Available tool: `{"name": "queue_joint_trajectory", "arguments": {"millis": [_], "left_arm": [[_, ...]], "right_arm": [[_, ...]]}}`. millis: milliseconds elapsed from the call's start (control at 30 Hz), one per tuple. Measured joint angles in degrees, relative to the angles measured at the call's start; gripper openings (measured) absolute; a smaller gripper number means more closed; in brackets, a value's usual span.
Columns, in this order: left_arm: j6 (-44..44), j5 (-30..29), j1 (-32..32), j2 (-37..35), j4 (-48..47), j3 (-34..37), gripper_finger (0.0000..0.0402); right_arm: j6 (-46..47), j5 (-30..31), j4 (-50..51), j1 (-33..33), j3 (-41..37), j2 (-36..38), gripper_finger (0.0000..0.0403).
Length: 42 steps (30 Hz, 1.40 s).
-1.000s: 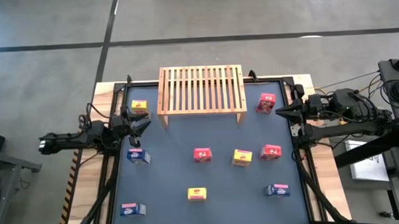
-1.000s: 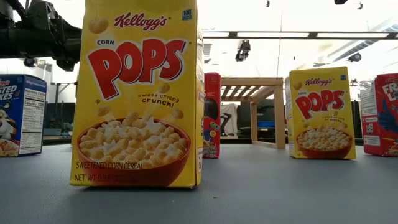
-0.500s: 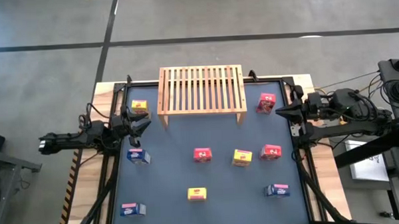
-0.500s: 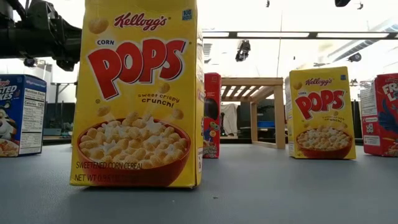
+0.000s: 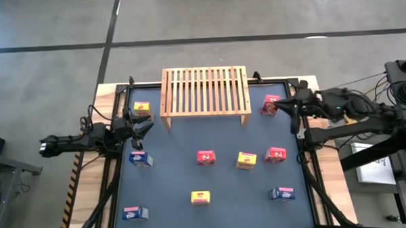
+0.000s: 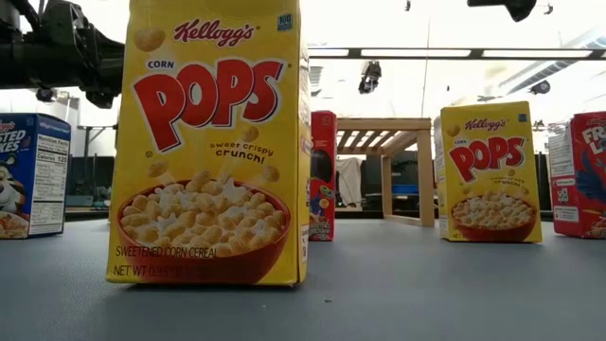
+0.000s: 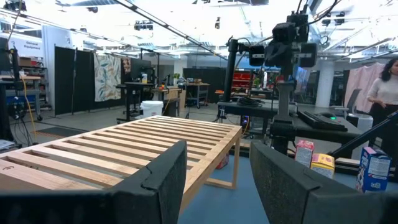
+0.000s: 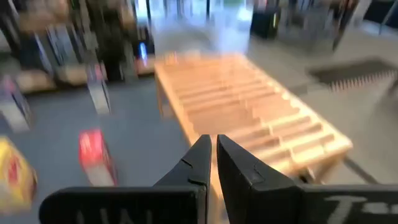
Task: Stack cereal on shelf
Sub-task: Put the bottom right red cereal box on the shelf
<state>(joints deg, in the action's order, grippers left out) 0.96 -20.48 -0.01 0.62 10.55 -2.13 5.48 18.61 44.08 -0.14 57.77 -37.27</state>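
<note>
Several small cereal boxes stand upright on the dark table mat: a yellow one point(image 5: 141, 108) and a red one point(image 5: 271, 105) beside the shelf, and red point(image 5: 206, 157), yellow point(image 5: 246, 160) and blue point(image 5: 139, 158) ones nearer. The light wooden slatted shelf point(image 5: 205, 90) stands on its legs at the far middle, with no box on it. My left gripper point(image 5: 144, 123) hovers open at the left edge, facing the shelf point(image 7: 124, 155). My right gripper point(image 5: 284, 106) hangs shut above the right edge, next to the red box, tipped down, touching nothing point(image 8: 213, 142).
More boxes stand near the front: yellow point(image 5: 200, 197), blue point(image 5: 283, 193), one at the front left point(image 5: 134, 212), and a red one point(image 5: 276, 155) at the right. Open mat lies in front of the shelf. A person point(image 7: 385, 81) stands beyond the table.
My right gripper has swung from the right edge toward the table's left, out over the mat beside the far red box, and has tipped downward. It stays shut. No box has moved.
</note>
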Motion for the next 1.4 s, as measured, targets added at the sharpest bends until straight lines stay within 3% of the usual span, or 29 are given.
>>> {"name": "queue_joint_trajectory", "arguments": {"millis": [167,267,500,733,900,1200,1400], "left_arm": [[0.01,0.0,0.01,-0.01,0.01,0.01,0.016],[-0.01,-0.01,0.02,0.0,0.0,0.0,0.016],[0.01,0.01,0.0,0.0,0.0,0.0,0.016],[0.01,0.01,0.0,-0.02,-0.02,0.0,0.016],[0.01,0.0,0.0,0.0,-0.07,0.0,0.016],[0.0,0.0,0.02,0.0,-0.28,0.0,0.016],[-0.01,0.01,0.01,0.0,-0.39,0.0,0.016]], "right_arm": [[4.01,-1.0,16.3,0.01,9.81,-7.8,0.0018],[7.67,-2.08,21.77,0.51,9.7,-8.45,0.0018],[14.5,-2.93,20.0,4.22,-1.96,0.71,0.0028],[24.51,-10.94,20.06,5.16,-8.22,10.32,0.0049],[27.14,-14.68,20.37,5.16,-10.45,13.47,0.0087],[23.52,-14.54,16.51,5.16,-12.78,8.09,0.0178],[21.55,-14.16,16.52,5.16,-12.82,0.01,0.0206]]}}
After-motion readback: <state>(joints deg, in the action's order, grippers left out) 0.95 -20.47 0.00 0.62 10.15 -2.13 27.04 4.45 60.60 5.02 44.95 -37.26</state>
